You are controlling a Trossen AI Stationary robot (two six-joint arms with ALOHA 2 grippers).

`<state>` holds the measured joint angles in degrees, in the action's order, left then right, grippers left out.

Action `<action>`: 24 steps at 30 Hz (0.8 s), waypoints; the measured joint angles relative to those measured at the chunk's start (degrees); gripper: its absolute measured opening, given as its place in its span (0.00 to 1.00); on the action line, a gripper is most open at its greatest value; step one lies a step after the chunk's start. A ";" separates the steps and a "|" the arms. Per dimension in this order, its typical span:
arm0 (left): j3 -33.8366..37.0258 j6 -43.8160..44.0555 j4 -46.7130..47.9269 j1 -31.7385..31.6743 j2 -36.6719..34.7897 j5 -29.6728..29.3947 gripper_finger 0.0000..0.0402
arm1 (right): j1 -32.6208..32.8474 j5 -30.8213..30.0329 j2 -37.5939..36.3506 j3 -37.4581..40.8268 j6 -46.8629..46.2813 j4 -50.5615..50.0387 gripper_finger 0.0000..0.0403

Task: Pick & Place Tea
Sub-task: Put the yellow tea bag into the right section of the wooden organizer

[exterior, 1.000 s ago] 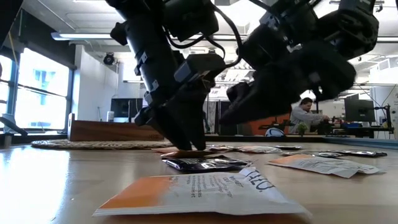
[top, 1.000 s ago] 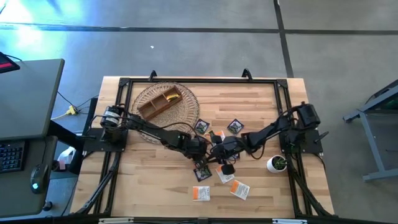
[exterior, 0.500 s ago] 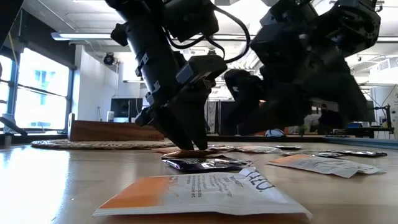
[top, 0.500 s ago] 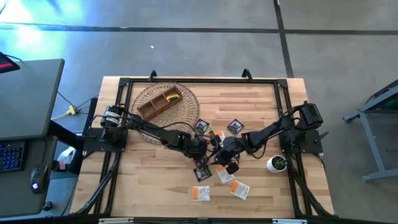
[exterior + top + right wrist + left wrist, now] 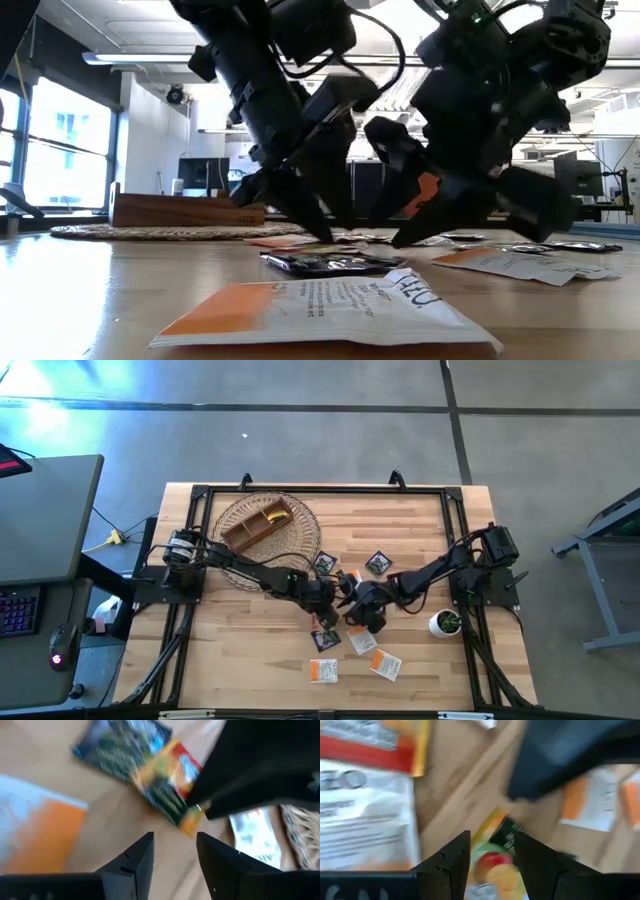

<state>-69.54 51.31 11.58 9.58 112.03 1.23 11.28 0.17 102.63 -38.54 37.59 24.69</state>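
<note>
At the upper left of the table [image 5: 400, 520] in the high view, a round woven mat [image 5: 300, 515] carries a brown wooden divided box [image 5: 257, 526]. From the left edge the left arm reaches toward the middle of the frame, where the left gripper [image 5: 327, 598] sits low over the scattered tea; its jaws stand narrowly apart, and in the left wrist view a yellow-and-dark sachet [image 5: 496, 857] shows in the gap between its fingers [image 5: 451, 862], though whether they pinch it cannot be told. Just to its right, nearly touching it, the right gripper [image 5: 362, 615] comes in from the right side of the frame with its jaws parted and nothing seen between them; the right wrist view shows a colourful sachet [image 5: 170, 787] lying on the wood beyond its fingers [image 5: 135, 862]. The tea sachets lie loose around both grippers in the centre of the table: dark ones [image 5: 378, 564] above the grippers, another dark one [image 5: 324, 640] just below the left gripper, and white-and-orange ones [image 5: 386, 665] toward the lower middle of the frame. In the low view a white-and-orange sachet [image 5: 330, 305] lies in the foreground with a dark sachet [image 5: 330, 263] behind it, under the two grippers. A small white pot with a plant [image 5: 444, 623] stands at the right, near the right arm's base.
</note>
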 joint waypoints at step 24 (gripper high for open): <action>-5.35 -41.70 6.53 -2.12 -1.86 5.18 0.38 | 0.83 -1.72 -1.16 -0.11 -11.65 -5.58 0.32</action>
<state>-74.89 9.61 18.11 7.47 110.17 6.41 12.10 -1.55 101.47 -38.65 25.94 19.11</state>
